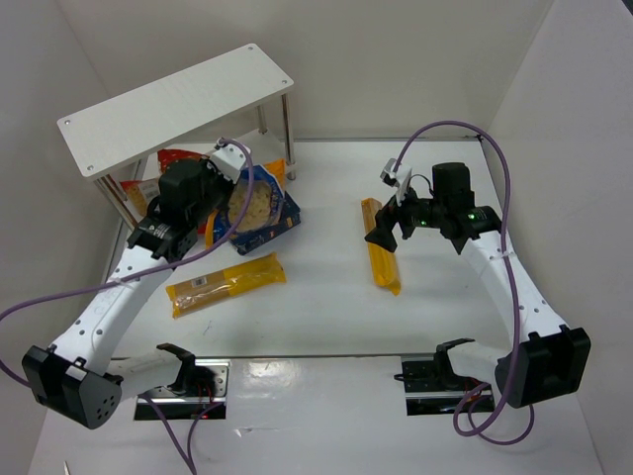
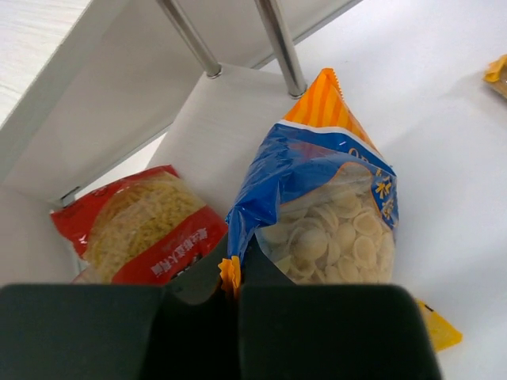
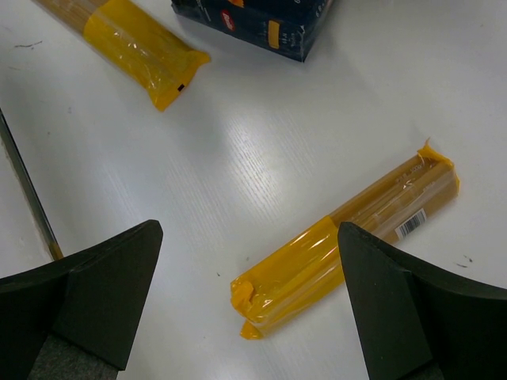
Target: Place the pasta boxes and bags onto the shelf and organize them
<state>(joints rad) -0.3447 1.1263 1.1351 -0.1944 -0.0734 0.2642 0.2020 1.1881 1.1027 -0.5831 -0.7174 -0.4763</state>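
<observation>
My left gripper (image 1: 216, 198) is shut on the near orange end of the blue bag (image 2: 325, 206) of shell pasta. The bag's far orange end reaches the lower board of the white shelf (image 1: 168, 111), by its silver legs (image 2: 277, 39). The red-and-clear bag (image 2: 142, 226) lies on that lower board (image 2: 218, 119), left of the blue bag. A dark-blue pasta box (image 3: 261, 24) lies mostly under the blue bag. My right gripper (image 3: 249, 237) is open, above a long yellow bag (image 3: 356, 237). A second long yellow bag (image 1: 226, 284) lies left of centre.
The shelf stands at the back left against the white side wall. The white back wall and right wall (image 1: 574, 129) close in the table. The arm bases and purple cables (image 1: 495, 158) are along the near edge.
</observation>
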